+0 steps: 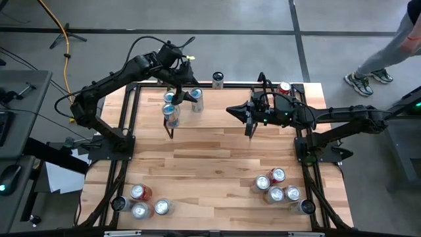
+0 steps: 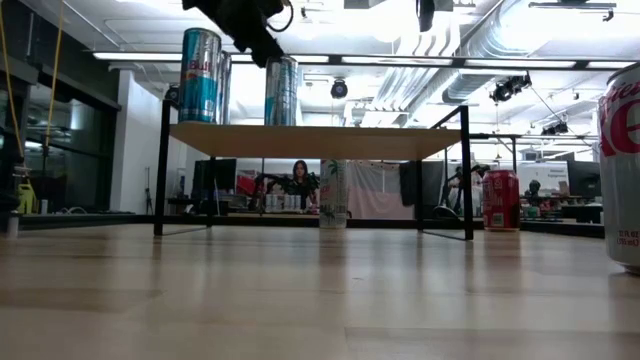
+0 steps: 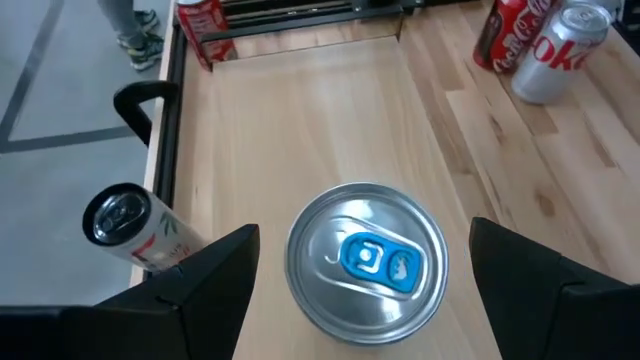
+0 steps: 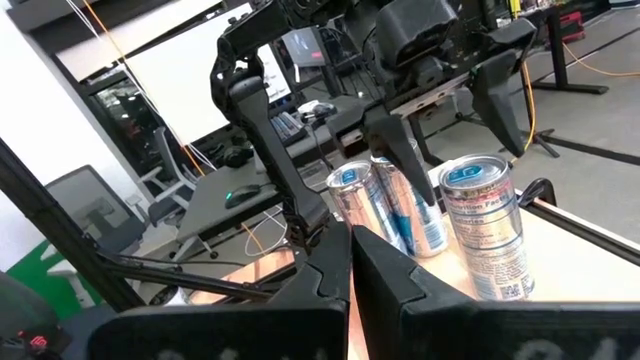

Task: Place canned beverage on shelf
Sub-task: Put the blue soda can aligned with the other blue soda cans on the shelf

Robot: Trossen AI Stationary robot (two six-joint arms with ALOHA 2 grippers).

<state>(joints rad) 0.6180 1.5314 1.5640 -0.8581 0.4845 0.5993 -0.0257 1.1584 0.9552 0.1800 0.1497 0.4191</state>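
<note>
Three tall silver-and-blue cans [image 1: 172, 113] stand at the left end of the low wood-topped black-legged shelf [image 2: 315, 141]. Left gripper [image 1: 183, 96] hangs open-jawed above one can, untouching. Right gripper [image 1: 250, 122] hovers closed, empty, near the shelf's right end.

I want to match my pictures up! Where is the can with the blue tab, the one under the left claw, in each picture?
High view: can with the blue tab, upper left of middle, rightmost of three.
Low view: top middle-left, on the shelf.
Left wrist view: bottom middle, seen from above.
Right wrist view: right of middle, nearest can.
Shared landmark: the open left gripper hangs over it in every view.
</note>
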